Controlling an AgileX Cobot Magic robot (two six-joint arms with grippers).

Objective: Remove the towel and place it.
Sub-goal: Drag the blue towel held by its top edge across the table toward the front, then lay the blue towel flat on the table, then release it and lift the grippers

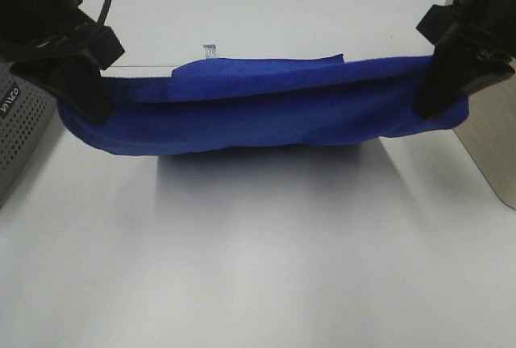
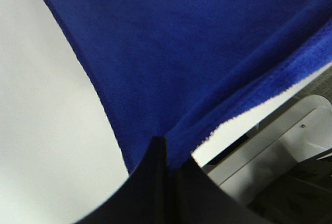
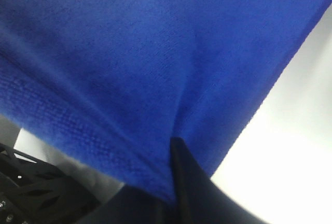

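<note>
In the high view, the towel (image 1: 266,114) hangs as a blue band across the middle of the frame, stretched from left to right and sagging a little in between. The left gripper (image 1: 93,106) is clenched on its left end and the right gripper (image 1: 431,102) on its right end. A folded flap lies along the towel's upper edge, and a small white tag (image 1: 210,50) shows just above it. A soft shadow falls on the white table (image 1: 258,267) below the cloth; I cannot tell whether the lower edge touches the table. A grey box (image 1: 20,122) sits at the left edge of the frame and a pale panel (image 1: 492,155) at the right edge.

In the left wrist view, the left gripper (image 2: 165,151) rises from the bottom centre, jaws pressed together on the towel (image 2: 181,42), which fills the upper frame. The table (image 2: 41,130) shows at the left and a white frame (image 2: 290,136) at the lower right.

In the right wrist view, the right gripper (image 3: 175,154) at the bottom centre pinches the towel (image 3: 155,53), which covers most of the frame. The table (image 3: 290,156) is at the lower right and a black openwork part (image 3: 36,187) at the lower left.
</note>
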